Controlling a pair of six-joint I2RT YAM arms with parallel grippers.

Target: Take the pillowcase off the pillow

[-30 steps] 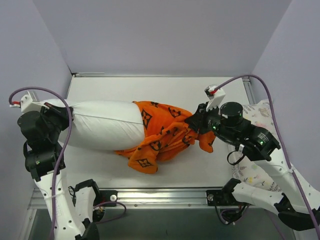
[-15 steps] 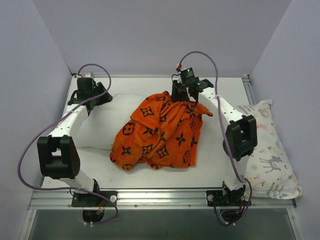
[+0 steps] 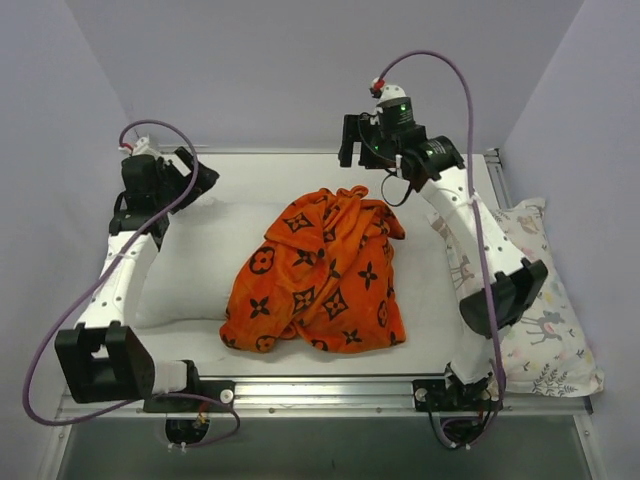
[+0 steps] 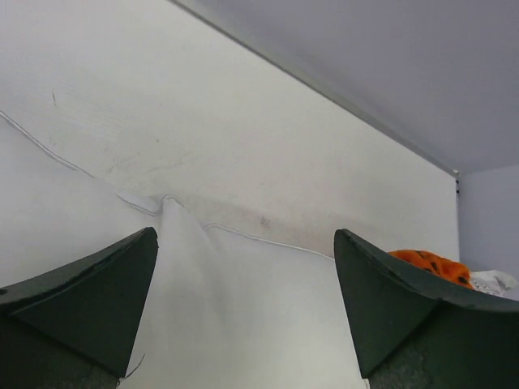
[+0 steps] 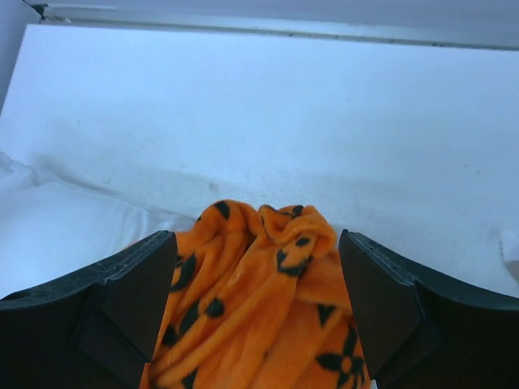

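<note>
The orange pillowcase with black motifs lies in a crumpled heap at mid-table, draped over the right part of the plain white pillow, which stretches out to the left. I cannot tell whether any of the pillow is still inside it. My left gripper hangs open above the pillow's far left corner; in the left wrist view the gripper holds nothing, with the pillow below. My right gripper is open above the heap's far end; in the right wrist view the gripper is empty, with the pillowcase beneath.
A white pillow printed with pastel animals lies along the table's right edge, partly under the right arm. Walls close in at the back and on both sides. A metal rail runs along the near edge.
Both grippers have gone from shut to open, letting go of the pillow and the pillowcase, and have come down towards the back. The pillowcase has settled into a heap on the pillow.
</note>
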